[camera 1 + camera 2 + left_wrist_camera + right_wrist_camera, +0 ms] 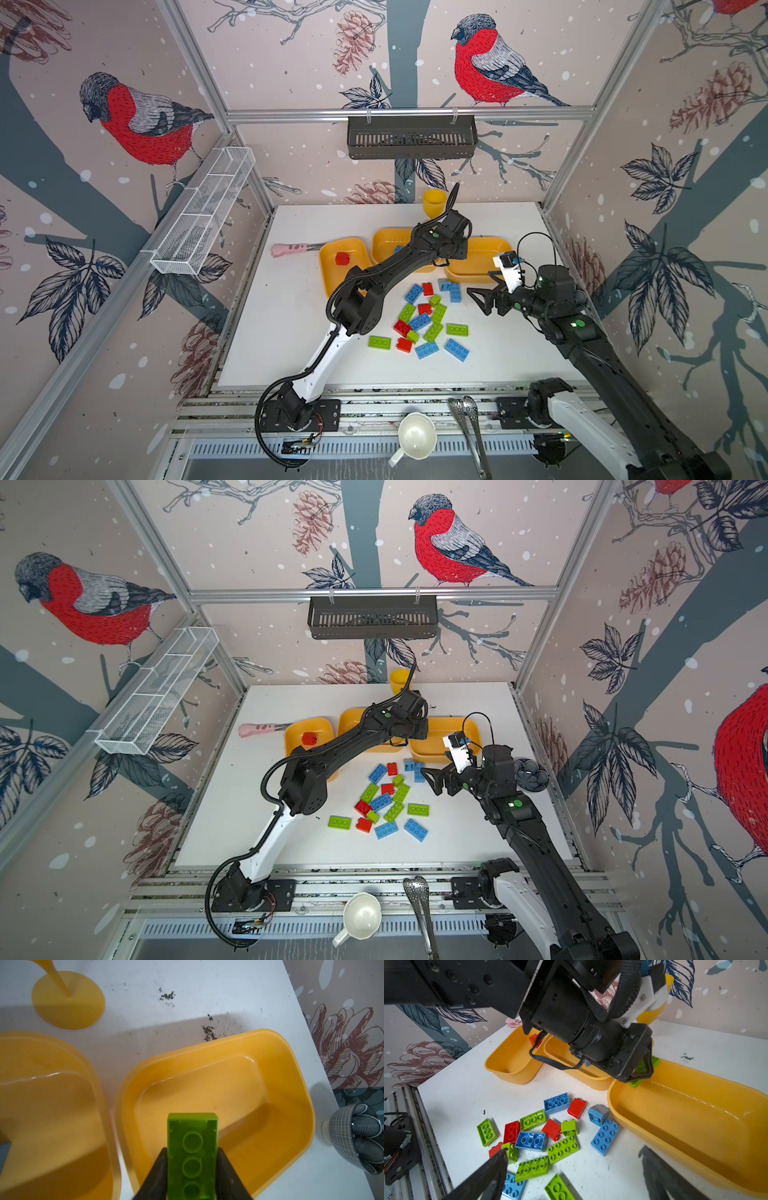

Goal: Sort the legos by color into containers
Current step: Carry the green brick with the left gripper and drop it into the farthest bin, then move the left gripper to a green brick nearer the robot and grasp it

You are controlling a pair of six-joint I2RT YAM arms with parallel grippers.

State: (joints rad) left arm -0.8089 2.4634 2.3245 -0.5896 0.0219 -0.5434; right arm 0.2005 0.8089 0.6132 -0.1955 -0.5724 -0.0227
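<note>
My left gripper (192, 1150) is shut on an oblong lime green lego (192, 1126), holding it underside up over the near end of the right container (228, 1084). That yellow tray (478, 259) has nothing lying in it. The middle container (388, 243) holds a blue lego (398, 249), and the left container (332, 272) holds a red lego (342, 258). Several red, blue and green legos (424, 320) lie in a loose pile on the white table. Just right of and above the pile, my right gripper (482, 289) hangs open with nothing in it.
A yellow goblet (434, 201) stands behind the trays. A pink-handled tool (291, 249) lies left of them. A patterned bowl (530, 775) sits at the table's right edge. A white cup (415, 436) and metal tongs (469, 419) rest on the front rail.
</note>
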